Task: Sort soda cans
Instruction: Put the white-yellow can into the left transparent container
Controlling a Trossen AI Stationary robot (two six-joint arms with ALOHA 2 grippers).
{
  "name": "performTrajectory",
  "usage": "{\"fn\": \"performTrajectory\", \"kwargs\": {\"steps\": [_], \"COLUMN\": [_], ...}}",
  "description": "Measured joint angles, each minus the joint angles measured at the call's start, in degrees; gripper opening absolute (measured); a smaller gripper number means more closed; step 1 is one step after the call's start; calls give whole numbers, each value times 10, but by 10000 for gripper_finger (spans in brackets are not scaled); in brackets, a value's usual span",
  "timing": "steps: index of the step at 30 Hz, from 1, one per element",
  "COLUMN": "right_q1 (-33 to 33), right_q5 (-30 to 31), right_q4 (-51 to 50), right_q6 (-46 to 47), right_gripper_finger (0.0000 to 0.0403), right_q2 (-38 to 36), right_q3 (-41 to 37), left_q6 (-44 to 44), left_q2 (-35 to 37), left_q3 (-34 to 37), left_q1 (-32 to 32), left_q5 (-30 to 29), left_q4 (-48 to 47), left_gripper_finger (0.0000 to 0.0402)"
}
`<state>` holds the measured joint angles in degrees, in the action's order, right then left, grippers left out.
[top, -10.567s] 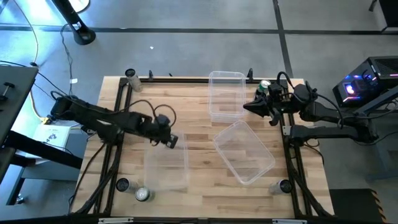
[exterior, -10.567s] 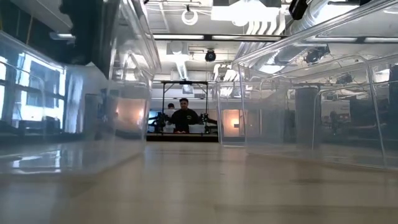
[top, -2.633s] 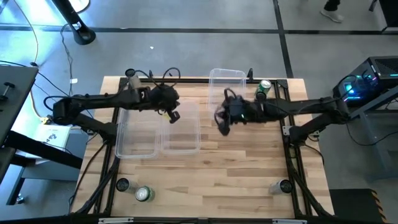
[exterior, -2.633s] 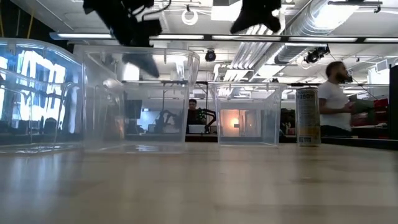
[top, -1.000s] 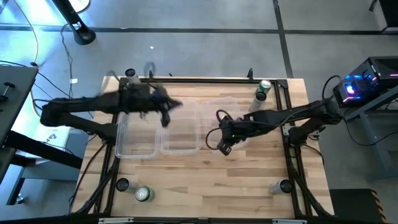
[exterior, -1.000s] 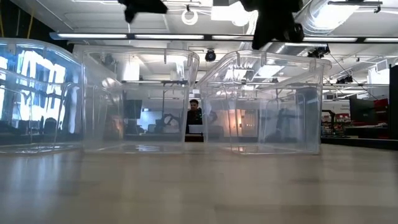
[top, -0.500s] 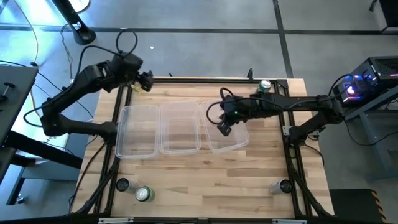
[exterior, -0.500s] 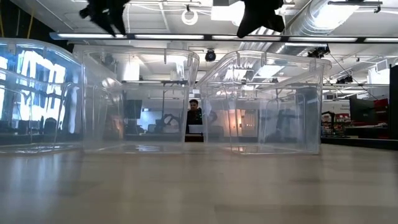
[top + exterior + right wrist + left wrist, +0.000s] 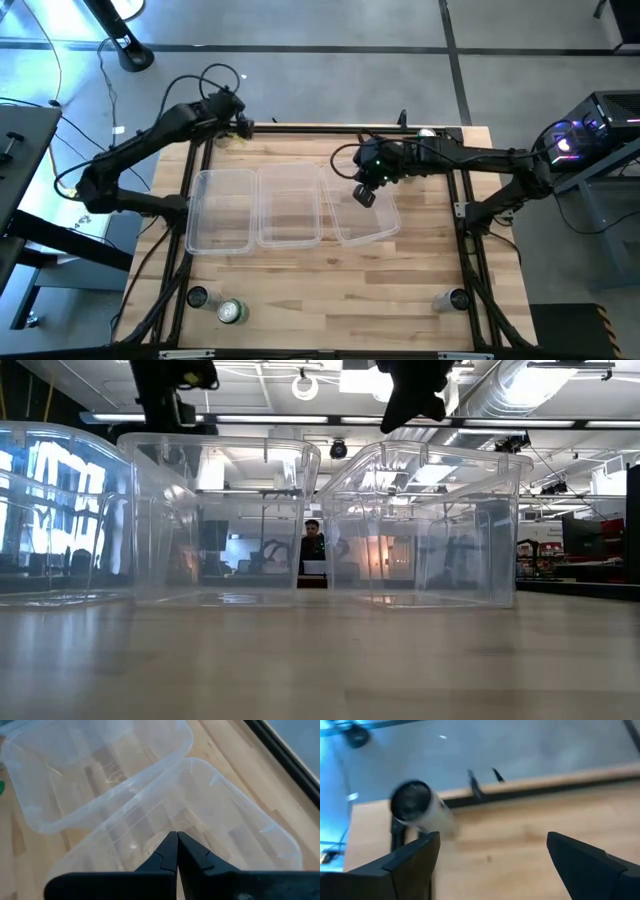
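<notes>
Left gripper (image 9: 490, 865) reached pale can (image 9: 417, 810), jaws apart; right gripper (image 9: 176, 851) pinched together.

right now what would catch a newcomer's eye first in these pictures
Three clear tubs stand side by side mid-table, all empty. The right claw hangs shut above the rightmost tub, while the left claw is open at the table's far left corner, facing a pale can there. A green can waits beside a dark-topped can near the front left corner.
</notes>
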<state>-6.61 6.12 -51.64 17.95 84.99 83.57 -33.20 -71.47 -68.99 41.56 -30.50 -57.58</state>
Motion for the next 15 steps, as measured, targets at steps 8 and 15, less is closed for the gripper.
{"fn": "performTrajectory", "kwargs": {"steps": [8, 15], "right_q1": [-14, -15], "right_q5": [-19, -21], "right_q4": [0, 0], "right_q6": [-41, -64], "right_gripper_finger": [0, 0], "right_q2": [0, 0], "right_q3": [0, 0], "left_q6": [-41, -72], "left_q2": [-57, -80], "left_q3": [-1, -2], "left_q1": [110, 155], "left_q5": [1, 12], "left_q4": [78, 85], "left_gripper_finger": [362, 359]}}
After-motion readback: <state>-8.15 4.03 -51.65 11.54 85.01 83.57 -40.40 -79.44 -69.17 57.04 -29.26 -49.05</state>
